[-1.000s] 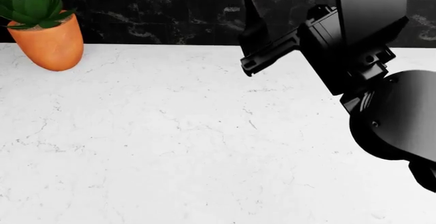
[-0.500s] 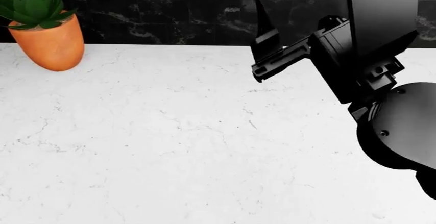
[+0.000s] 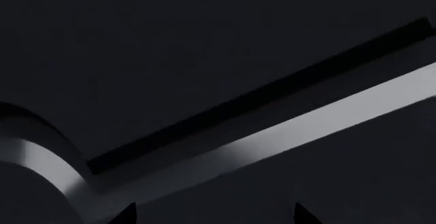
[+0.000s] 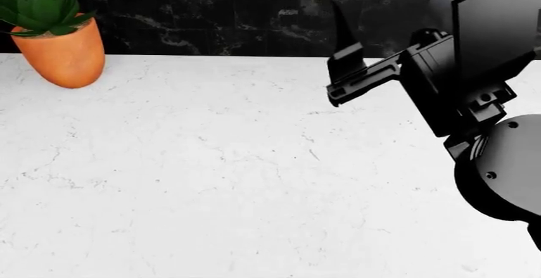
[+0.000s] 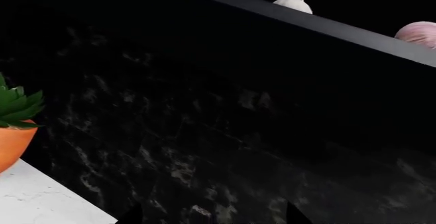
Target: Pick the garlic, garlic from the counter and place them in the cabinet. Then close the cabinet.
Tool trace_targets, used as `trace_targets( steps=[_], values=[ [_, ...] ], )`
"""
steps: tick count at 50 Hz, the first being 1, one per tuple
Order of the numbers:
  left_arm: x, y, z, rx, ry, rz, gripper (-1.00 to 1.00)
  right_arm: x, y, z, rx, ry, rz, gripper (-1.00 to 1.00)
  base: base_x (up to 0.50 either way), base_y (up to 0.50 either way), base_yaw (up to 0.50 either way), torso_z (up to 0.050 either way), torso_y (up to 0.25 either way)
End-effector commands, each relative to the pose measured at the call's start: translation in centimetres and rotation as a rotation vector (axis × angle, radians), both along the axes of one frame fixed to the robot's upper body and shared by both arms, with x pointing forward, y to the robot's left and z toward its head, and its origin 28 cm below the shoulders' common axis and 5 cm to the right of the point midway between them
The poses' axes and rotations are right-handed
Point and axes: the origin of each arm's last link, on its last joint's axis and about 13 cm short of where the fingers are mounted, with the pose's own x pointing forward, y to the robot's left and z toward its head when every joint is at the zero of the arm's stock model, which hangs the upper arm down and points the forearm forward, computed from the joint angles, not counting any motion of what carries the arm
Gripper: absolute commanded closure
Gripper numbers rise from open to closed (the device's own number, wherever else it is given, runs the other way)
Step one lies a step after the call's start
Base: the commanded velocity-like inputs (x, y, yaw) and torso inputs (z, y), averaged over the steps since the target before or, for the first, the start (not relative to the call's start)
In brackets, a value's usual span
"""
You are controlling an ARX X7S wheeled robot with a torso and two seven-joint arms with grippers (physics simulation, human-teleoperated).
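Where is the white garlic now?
Only the right wrist view shows the white garlic: it sits behind a dark ledge above the wall tiles, beside the pink garlic.

We are looking at a kitchen: a broad white stone counter with faint grey veining (image 4: 211, 176) runs up to a wall of black marbled tiles (image 4: 220, 12), and a green succulent in an orange pot (image 4: 59, 47) stands at the back.
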Motion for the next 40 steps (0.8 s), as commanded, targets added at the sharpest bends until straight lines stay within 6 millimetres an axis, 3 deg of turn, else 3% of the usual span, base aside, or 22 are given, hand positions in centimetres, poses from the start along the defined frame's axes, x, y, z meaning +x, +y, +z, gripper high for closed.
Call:
trace_targets(
  steps=[1,16,33,40],
  values=[
    [2.0,-1.8,-1.3,0.067,0.104,-0.015,-1.0,-0.2,-0.3,-0.1,0.008,-0.004,-0.009,-1.0,0.0,0.0,0.0,0.0,0.0],
    [4.0,-2.1,-2.4,0.124,0.128,0.097,-1.0,-0.2,-0.6,-0.5,0.017,0.0,-0.015,-1.0,0.0,0.0,0.0,0.0,0.0],
    [4.4,-2.0,-2.3,-0.072,0.259,-0.093,-1.0,-0.2,-0.7,-0.7,0.021,0.004,-0.017,-1.0,0.0,0.0,0.0,0.0,0.0],
    [5.0,-2.0,-2.8,-0.087,0.31,-0.096,-1.0,-0.2,-0.8,-0.5,0.021,0.003,-0.018,-1.0,0.01,0.0,0.0,0.0,0.0]
  ],
)
